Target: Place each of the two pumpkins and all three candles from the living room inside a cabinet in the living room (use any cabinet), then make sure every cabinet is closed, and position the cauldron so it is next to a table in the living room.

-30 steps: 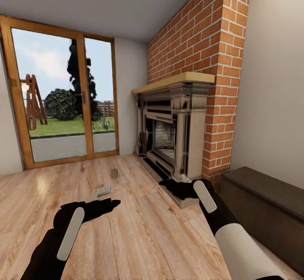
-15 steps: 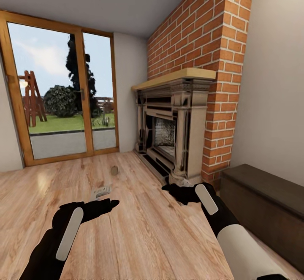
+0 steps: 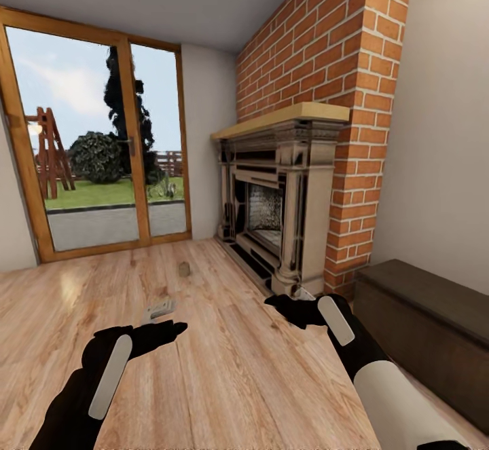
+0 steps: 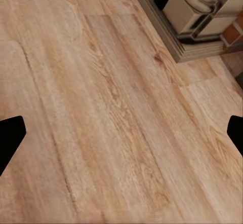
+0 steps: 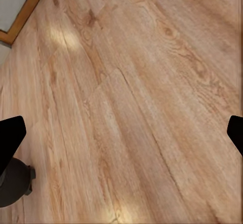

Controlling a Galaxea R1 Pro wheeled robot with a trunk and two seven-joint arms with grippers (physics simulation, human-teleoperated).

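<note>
- Ahead of me on the floor (image 3: 224, 368) lies a candle (image 3: 183, 269), before the glass door (image 3: 95, 144).
- The fireplace (image 3: 278, 205) stands right of it, against the brick chimney (image 3: 339, 63).
- The cabinet (image 3: 428, 328) sits nearer, at my right, beside the chimney.

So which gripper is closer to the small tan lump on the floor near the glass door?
Left. The left gripper sits just short of the candle, with a small grey object between. The right gripper is off to the side, near the fireplace.

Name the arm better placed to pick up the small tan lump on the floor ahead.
Left, probably. The left gripper sits open on the candle's side; the right gripper is nearer the fireplace.
</note>
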